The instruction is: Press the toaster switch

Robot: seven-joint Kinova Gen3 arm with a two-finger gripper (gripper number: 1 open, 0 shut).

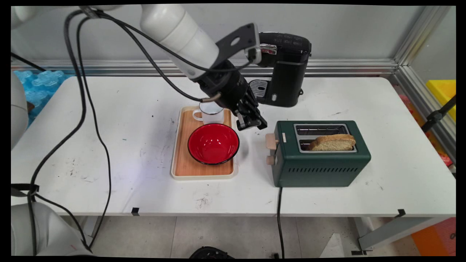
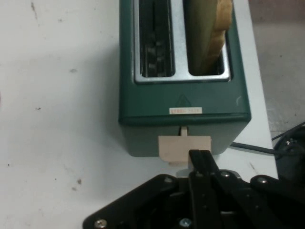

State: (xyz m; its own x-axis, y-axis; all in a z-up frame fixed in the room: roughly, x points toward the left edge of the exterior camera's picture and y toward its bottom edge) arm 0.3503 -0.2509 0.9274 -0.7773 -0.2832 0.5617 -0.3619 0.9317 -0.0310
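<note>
The white counter [image 1: 327, 203] carries everything. Largest on it is the green toaster [image 1: 322, 167], its long axis running left to right in the main view, with one bread slice [image 1: 334, 142] standing in the nearer slot and the farther slot empty. A black coffee machine [image 1: 285, 69] stands at the back. Left of the toaster lies a wooden tray [image 1: 182, 160] bearing a red bowl [image 1: 213, 143] and a white mug [image 1: 211, 113].

The claw [image 1: 251, 123] hangs just above the counter between tray and toaster, fingers pressed together and holding nothing. The toaster's beige lever [image 2: 184, 149] lies straight ahead of the fingertips, close but apart; a smaller knob [image 1: 270, 160] sits below it.
</note>
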